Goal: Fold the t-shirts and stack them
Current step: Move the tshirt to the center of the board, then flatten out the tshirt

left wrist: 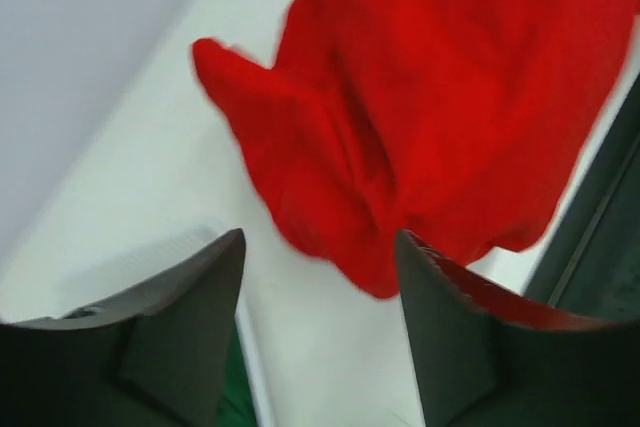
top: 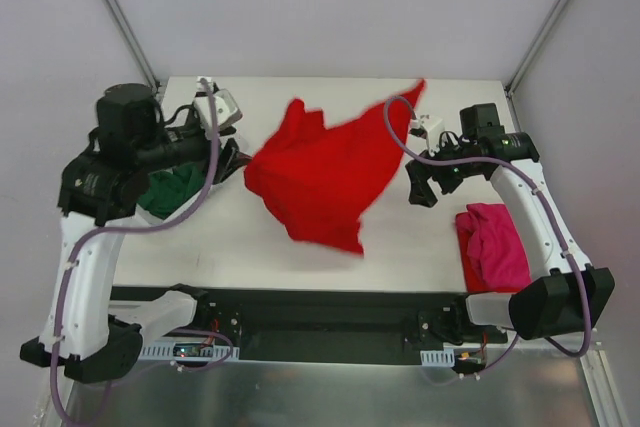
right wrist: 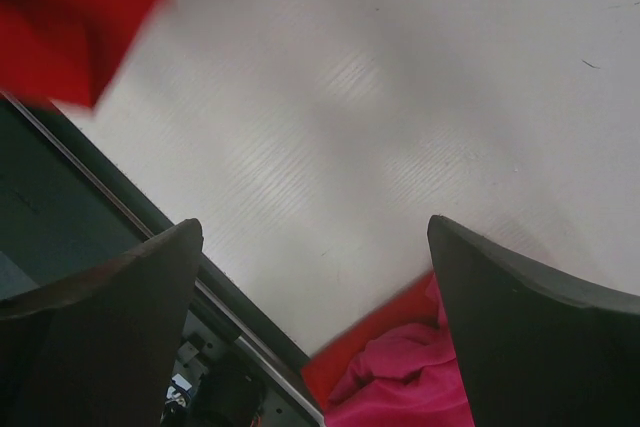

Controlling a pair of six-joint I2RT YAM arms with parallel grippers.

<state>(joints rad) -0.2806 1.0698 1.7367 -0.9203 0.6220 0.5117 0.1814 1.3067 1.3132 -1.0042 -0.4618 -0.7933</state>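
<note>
- Your red shirt (top: 325,172) is in midair, rumpled and unfolded, over mid-table, between the two arms; its edges are blurred.
- The green shirt (top: 170,192) is bunched under your left arm. The pink shirt (top: 495,242) is heaped at the near right.
- Table (top: 230,247) is white, with a dark rail (top: 320,312) along the near edge. Pale walls, metal posts (top: 115,7) at the far corners.
- The red shirt's long axis runs diagonally, near-left to far-right; one pointed corner aims far right.
- Left gripper (left wrist: 320,242): fingers apart, nothing between them. Right gripper (right wrist: 315,227): spread wide, holding nothing.
</note>
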